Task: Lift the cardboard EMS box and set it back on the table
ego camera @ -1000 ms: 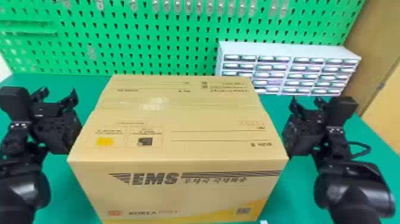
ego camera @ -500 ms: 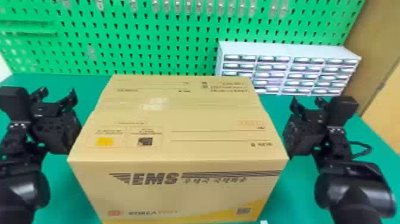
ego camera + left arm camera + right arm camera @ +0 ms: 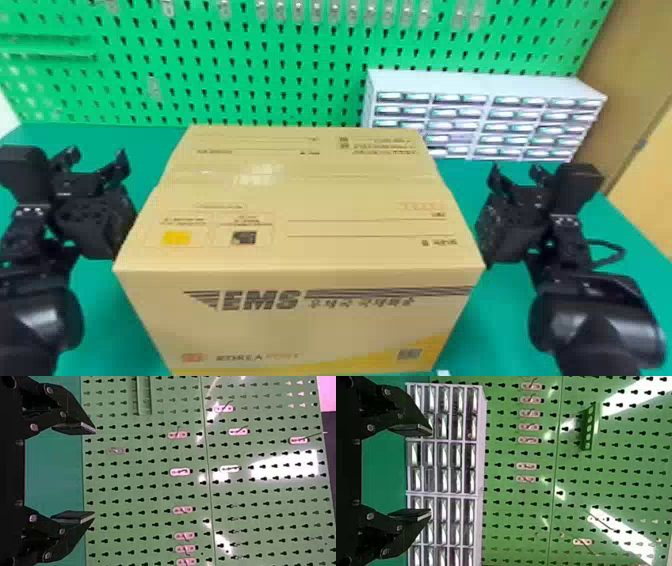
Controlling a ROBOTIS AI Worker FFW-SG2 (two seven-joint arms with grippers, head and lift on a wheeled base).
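**Kid one:** Where's your EMS box (image 3: 300,330)?
**Kid two:** It's right in the middle, between your two arms. There's green tabletop (image 3: 502,320) around it. I can't tell if its bottom touches down. The lid side is up, and the side with the big letters faces you.
**Kid one:** And your left pincer (image 3: 97,165)?
**Kid two:** Look between nine and ten o'clock from the box, close by its side. Its two fingers are wide apart, with nothing in them.
**Kid one:** What about your right pincer (image 3: 516,177)?
**Kid two:** That's between two and three o'clock, close to the other side. It's wide apart and empty too. I can't tell if either one touches the box.
**Kid one:** What's at the back?
**Kid two:** Your green board with holes (image 3: 325,55) is at twelve o'clock. Your little drawers (image 3: 480,85) are near two o'clock.
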